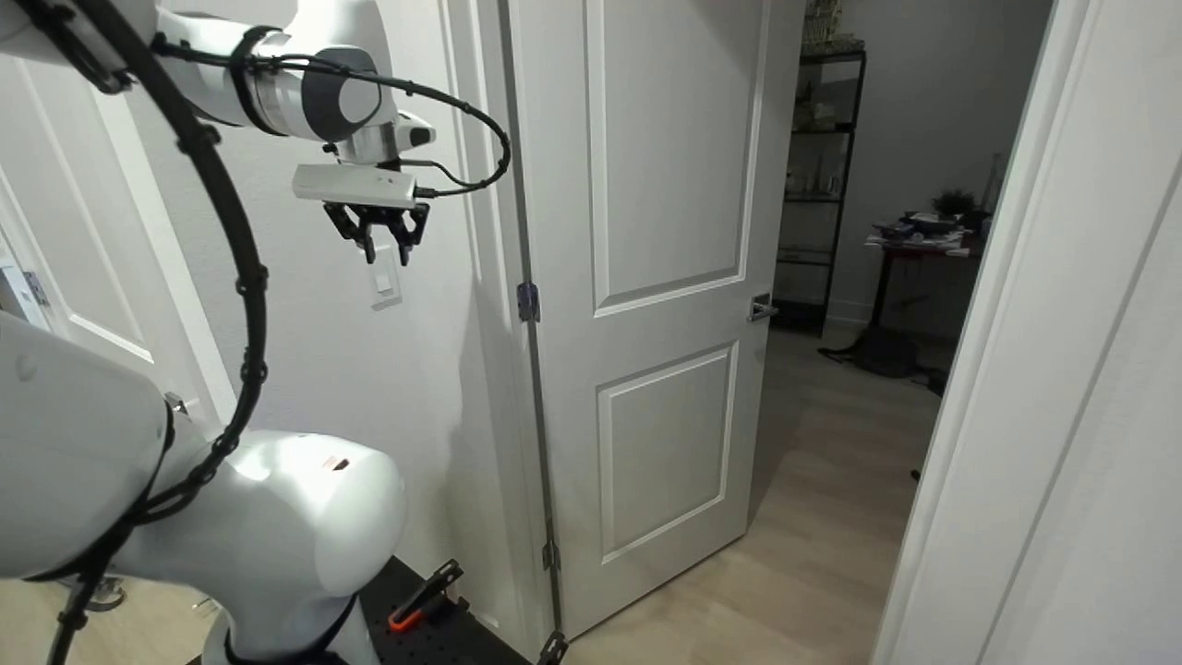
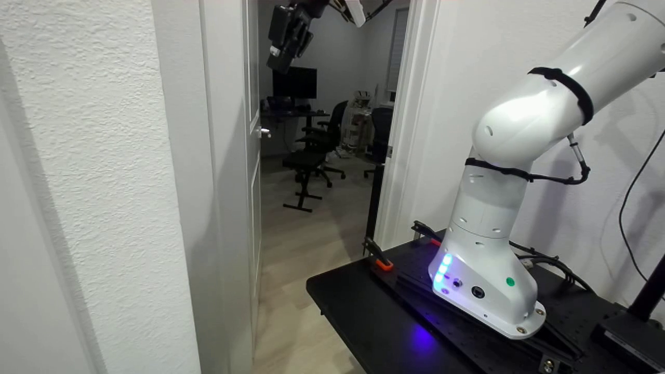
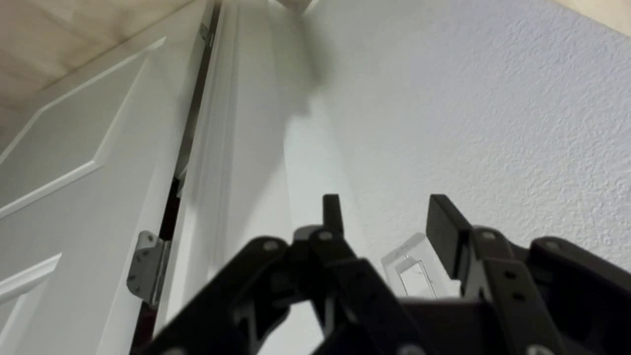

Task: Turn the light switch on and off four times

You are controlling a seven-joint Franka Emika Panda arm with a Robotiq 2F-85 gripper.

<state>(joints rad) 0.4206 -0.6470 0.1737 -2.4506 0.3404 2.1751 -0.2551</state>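
The light switch (image 1: 383,283), a pale rocker in a white wall plate, is on the wall left of the door frame in an exterior view. My black gripper (image 1: 387,258) points downward there, its fingertips overlapping the top of the plate in the picture. In the wrist view the switch (image 3: 415,277) shows low between the fingers, its lower part hidden by the gripper body. The gripper (image 3: 385,207) stands partly open with nothing held; whether it touches the plate I cannot tell. Another exterior view shows the gripper (image 2: 286,44) high up, without the switch.
A white door (image 1: 665,332) stands ajar beside the switch wall, with a metal hinge (image 3: 148,266) on its edge. Its handle (image 1: 763,308) sticks out on the far side. The arm's base is mounted on a black table (image 2: 363,311) with clamps (image 2: 382,259).
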